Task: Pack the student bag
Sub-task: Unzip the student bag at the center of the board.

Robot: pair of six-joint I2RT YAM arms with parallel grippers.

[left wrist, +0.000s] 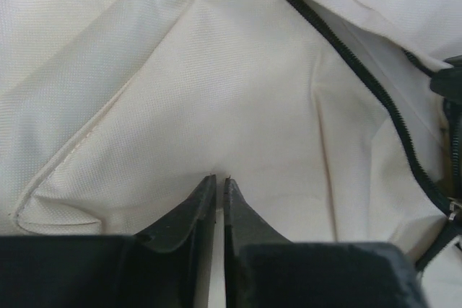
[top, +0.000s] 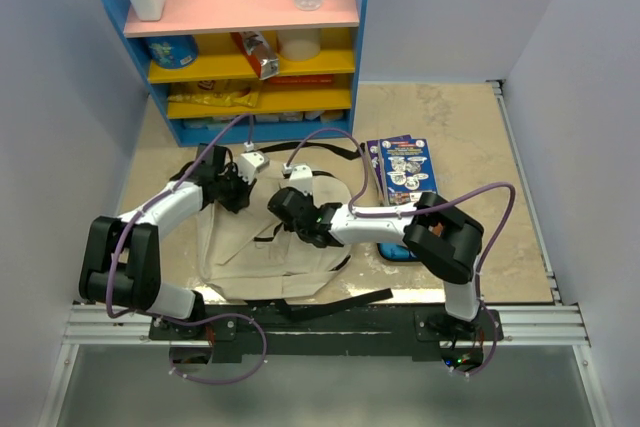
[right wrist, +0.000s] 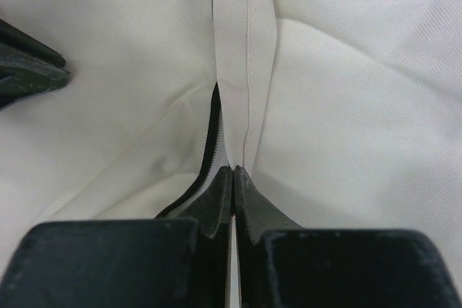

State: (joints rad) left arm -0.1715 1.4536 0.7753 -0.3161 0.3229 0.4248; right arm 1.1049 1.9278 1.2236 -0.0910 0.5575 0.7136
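2 grippers, top view: I have the left gripper (top: pixel 238 192) and the right gripper (top: pixel 290 209) both down at the student bag (top: pixel 265 257), which lies flat on the table (top: pixel 470 147) between the arm bases and the shelf (top: pixel 250 7).
Bag axis, top view: as far as I can tell, its long axis runs from the near edge toward the shelf. Both grippers sit on its far half, the left at the far-left corner and the right close to the middle.
Items to pack, top view: the booklets (top: pixel 402 169) lie just beside the bag on its right, nearer my right arm.
Left wrist view, jaws: open by just a narrow slit. The tips are just over the cream cloth, and I judge they are not pinching bag fabric.
Left wrist view, zipper: the black zipper (left wrist: pixel 361 77) runs diagonally to the right of the tips and apart from them.
Right wrist view, jaws: pressed together on the end of a stitched cream strip (right wrist: pixel 245 55) that runs straight away from the tips, with zipper teeth just to their left.
Next move, my judgement: the zipper line sits between the 2 grippers, so once the left one grips the cloth too, spreading them apart, left hand outward, should gape the bag. I can see no opening yet.
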